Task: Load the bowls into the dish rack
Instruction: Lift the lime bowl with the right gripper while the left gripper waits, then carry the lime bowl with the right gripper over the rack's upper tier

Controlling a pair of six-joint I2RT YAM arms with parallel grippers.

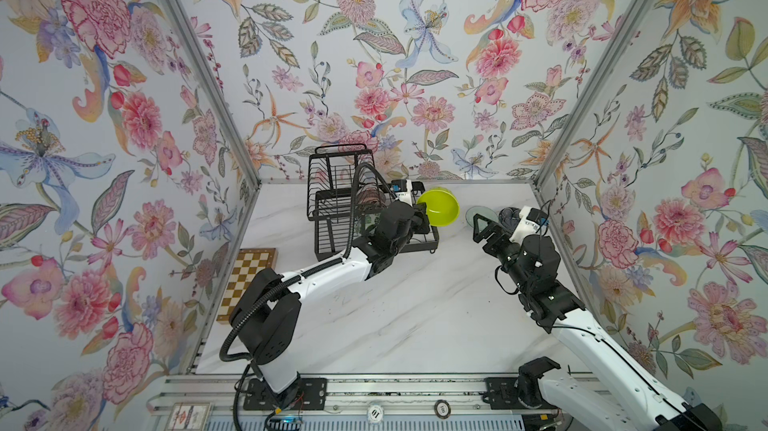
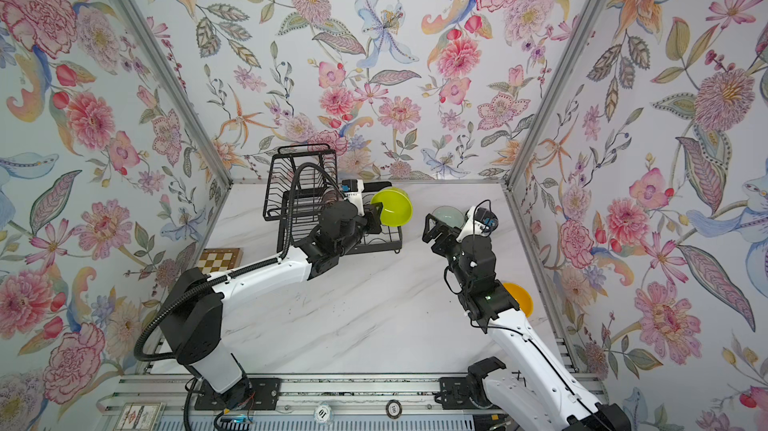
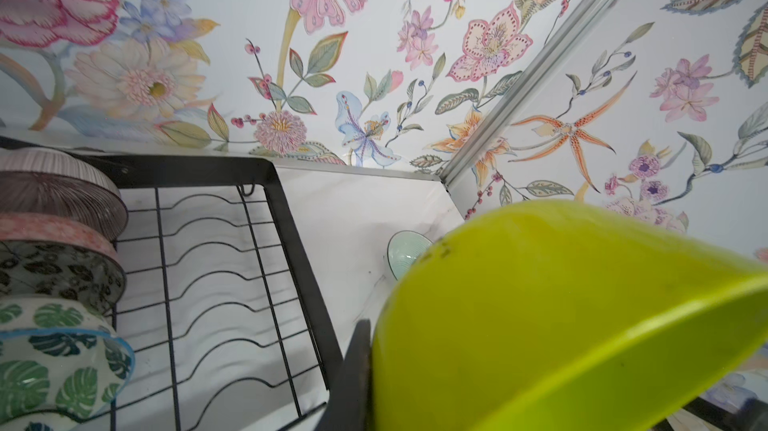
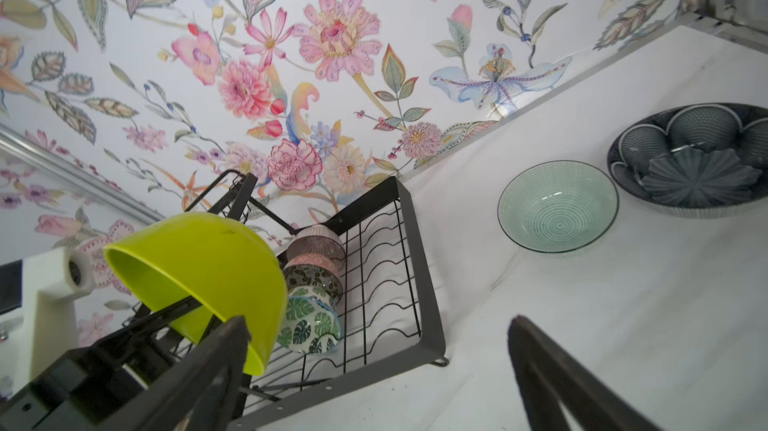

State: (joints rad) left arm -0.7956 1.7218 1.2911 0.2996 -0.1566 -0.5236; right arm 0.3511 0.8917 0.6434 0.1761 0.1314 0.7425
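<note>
left hand: clenched on the rim of the lime bowl; one finger dark against the bowl wall in the left wrist view
lime bowl: off the desk, tipped on its side at the right end of the rack; over the lower tray's edge or just past it, cannot tell which; not in a slot yet
right hand: released, fingers spread wide with nothing between them; hanging over the desk between rack and pale green bowl
rack: black wire, two tiers, at the back of the desk, left of middle in both top views
rack lower tray: three bowls on edge in a row, touching: pink ribbed bowl, black-and-white bowl, leaf-print bowl
pale green bowl: upright on the desk, right of the rack, apart from it
dark blue bowl: upright on the desk just beside the pale green bowl, toward the right wall; touching or not, cannot tell
orange bowl: on the desk by the right wall, mostly hidden behind the right arm
chessboard: flat on the desk at the left wall, well apart from the loose bowls
</note>
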